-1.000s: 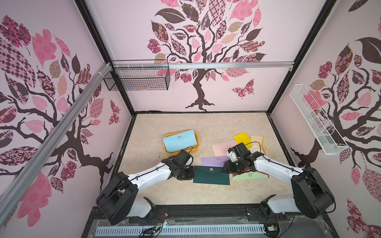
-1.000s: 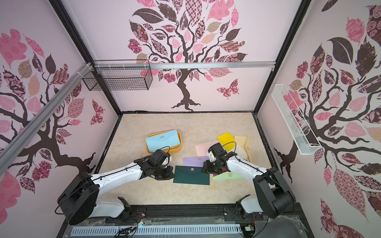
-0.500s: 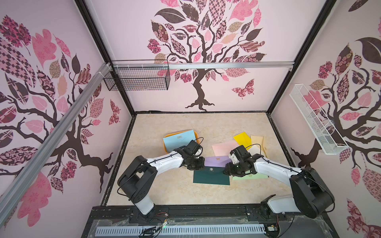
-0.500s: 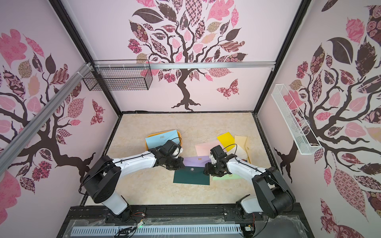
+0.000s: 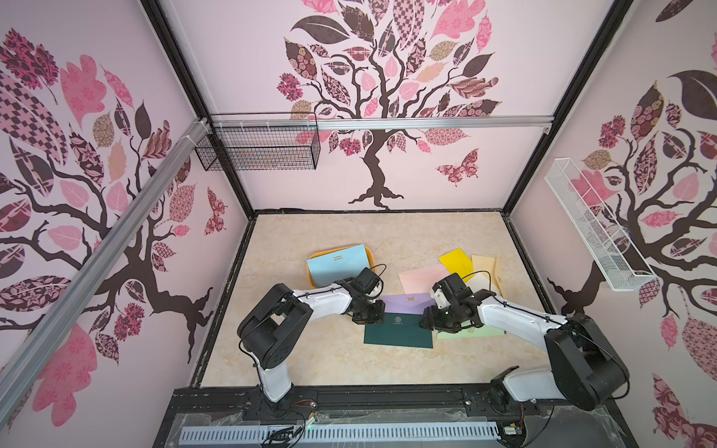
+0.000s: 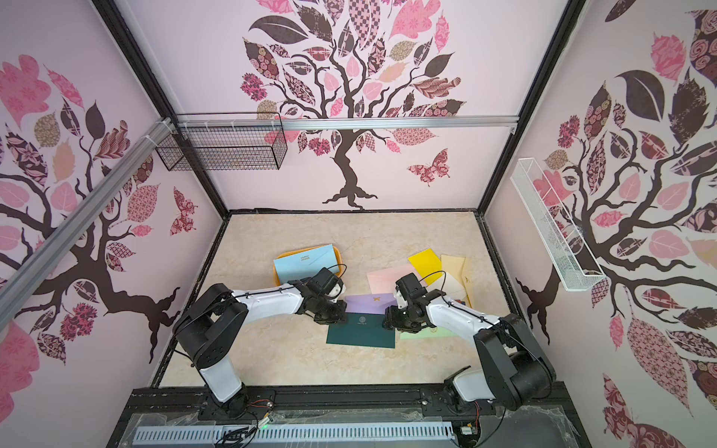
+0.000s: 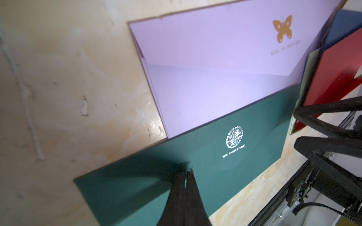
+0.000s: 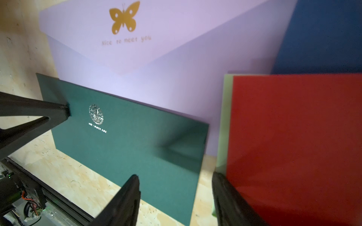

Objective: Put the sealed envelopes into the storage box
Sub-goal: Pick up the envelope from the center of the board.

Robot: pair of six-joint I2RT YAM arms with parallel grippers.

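A dark green envelope (image 5: 397, 330) (image 6: 361, 330) lies nearest the front, overlapping a lilac envelope (image 5: 405, 303) with a gold butterfly. My left gripper (image 5: 366, 319) (image 7: 187, 172) is shut, its tips resting on the dark green envelope's (image 7: 225, 172) left end. My right gripper (image 5: 426, 322) (image 8: 175, 176) is open and straddles that envelope's (image 8: 137, 146) right edge, beside a red envelope (image 8: 293, 146) on a pale green one (image 5: 465, 332). Pink (image 5: 423, 276), yellow (image 5: 456, 260), tan (image 5: 484, 267) and navy (image 8: 323, 39) envelopes lie behind. The orange storage box (image 5: 373, 256) holds a light blue envelope (image 5: 337, 263).
A black wire basket (image 5: 264, 149) hangs on the back wall at the left. On the right wall is a white wire basket (image 5: 593, 229). The black front rail (image 5: 349, 395) carries both arm bases. Bare marble-look floor (image 5: 310, 360) lies in front of the envelopes.
My left arm has swung in and its shut gripper has come onto the dark green envelope's left end. My right gripper's jaws have spread wider at the right end.
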